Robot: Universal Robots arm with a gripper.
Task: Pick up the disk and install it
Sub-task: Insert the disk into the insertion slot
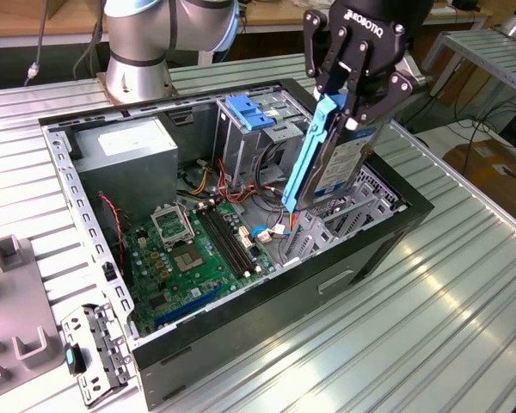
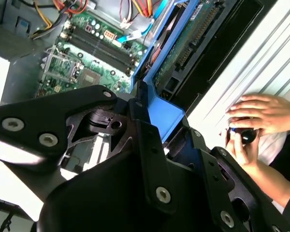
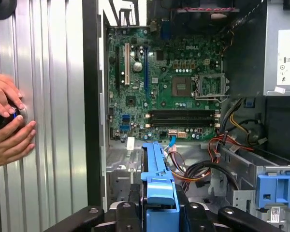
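Observation:
The disk [image 1: 327,163], a dark drive in a bright blue carrier, hangs nearly upright over the open computer case [image 1: 387,232]. My gripper [image 1: 348,107] is shut on its upper end. The disk's lower end reaches down to the grey metal bay [image 1: 318,228] at the case's front corner, beside the motherboard [image 1: 198,249]. In both wrist views the blue carrier [image 2: 165,112] [image 3: 157,186] stands between my black fingers [image 2: 150,145], pointing into the case. Whether the disk touches the bay I cannot tell.
A tall grey cage with a blue latch [image 1: 249,112] stands just behind the disk, with loose cables [image 1: 267,231] at its foot. A person's hands [image 2: 258,116] [image 3: 5,121] rest on the ribbed table beside the case. Grey fixtures [image 1: 17,258] lie at the exterior view's left.

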